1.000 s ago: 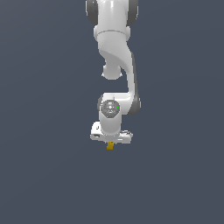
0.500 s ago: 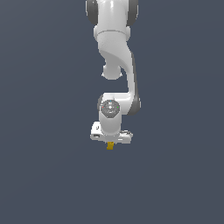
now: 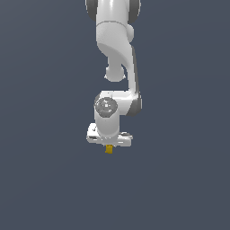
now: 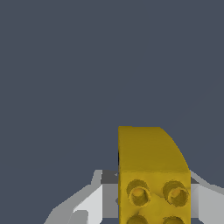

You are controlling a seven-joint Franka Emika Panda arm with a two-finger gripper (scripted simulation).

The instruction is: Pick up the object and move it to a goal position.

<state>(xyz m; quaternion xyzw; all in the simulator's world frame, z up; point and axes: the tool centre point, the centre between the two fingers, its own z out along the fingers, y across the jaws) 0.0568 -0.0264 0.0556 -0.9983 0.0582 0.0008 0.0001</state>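
Note:
The object (image 3: 108, 149) is a tiny mustard-yellow piece that sticks out just below the white gripper (image 3: 109, 144) in the exterior view. In the wrist view the object (image 4: 151, 175) is a yellow brick-like block with round studs and one curved side. It sits between the grey fingers (image 4: 89, 203), with the gripper (image 4: 148, 205) shut on it. The fingers are mostly hidden behind the hand in the exterior view. The arm hangs down from the top of that view, with the hand pointing down.
A plain dark grey-blue surface (image 3: 45, 179) fills the background in both views. No other objects, containers or edges show.

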